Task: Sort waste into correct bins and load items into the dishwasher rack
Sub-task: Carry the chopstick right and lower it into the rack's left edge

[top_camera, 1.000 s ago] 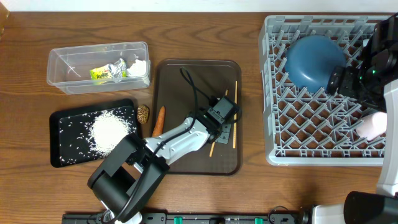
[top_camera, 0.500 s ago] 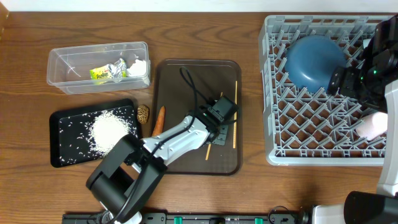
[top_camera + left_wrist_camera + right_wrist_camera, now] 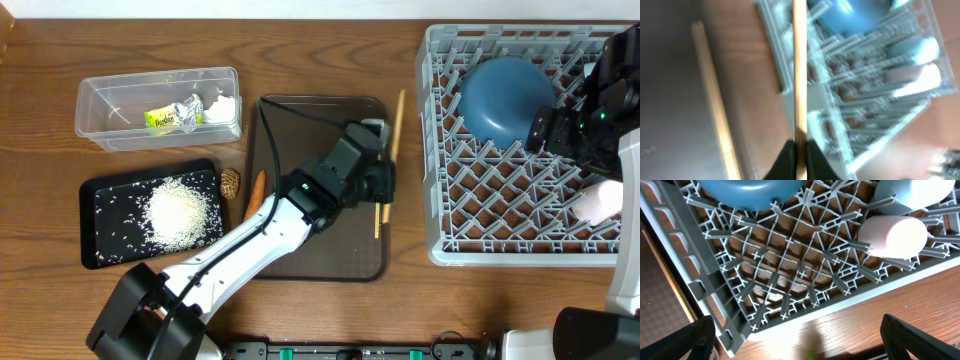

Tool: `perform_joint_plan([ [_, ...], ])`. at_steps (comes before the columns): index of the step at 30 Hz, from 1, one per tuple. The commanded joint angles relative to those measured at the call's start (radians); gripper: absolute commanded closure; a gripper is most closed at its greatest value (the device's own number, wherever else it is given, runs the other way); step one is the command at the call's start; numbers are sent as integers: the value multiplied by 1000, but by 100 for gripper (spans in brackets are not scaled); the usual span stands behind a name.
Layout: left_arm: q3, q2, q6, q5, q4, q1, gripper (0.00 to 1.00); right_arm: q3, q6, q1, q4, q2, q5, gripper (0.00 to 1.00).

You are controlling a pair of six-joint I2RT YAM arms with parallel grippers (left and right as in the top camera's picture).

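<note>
Overhead, my left claw [image 3: 386, 182] pinches one thin wooden chopstick [image 3: 398, 120] above the brown serving tray [image 3: 300, 260], near the grey lattice dishwasher rack [image 3: 436, 150]; best, I judge, to carry it level over the wall and lower it between pegs.

A: The brown wooden table [image 3: 330, 50] is showing smooth, streaked grain with a slight sheen. How is the large grey plastic lattice rack [image 3: 433, 150] on the right looking?

B: Matt and hard. The large dark blue bowl [image 3: 505, 98] in it is shining smoothly.

A: Far left, the clear plastic rectangular tub [image 3: 100, 110] is letting the wood show through, and its yellow-green and silver foil wrapper [image 3: 172, 117] is glinting, crinkled.

B: The flat black rectangular tray [image 3: 90, 225] is looking matt under grainy loose white rice [image 3: 180, 212]. The brown serving tray [image 3: 340, 255] is appearing dull, and the thin pale wooden chopstick [image 3: 800, 75] is looking bare and matt.
</note>
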Motion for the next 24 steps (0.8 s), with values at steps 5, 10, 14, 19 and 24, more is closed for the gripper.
perform_joint_plan([
  [5,14,9,-200,91,198,-30,94,-1,-11,-14,-2,-5,-1,1],
  [10,14,58,-296,48,277,-52,94,-1,-11,-14,-6,-5,-1,1],
  [14,14,121,-317,47,349,-70,94,-1,-11,-14,-5,-5,-1,1],
  [19,14,179,-320,47,411,-87,94,-1,-11,-14,-6,-5,-1,1],
  [24,14,208,-324,47,420,-95,94,-1,-11,-14,-6,-5,-1,1],
])
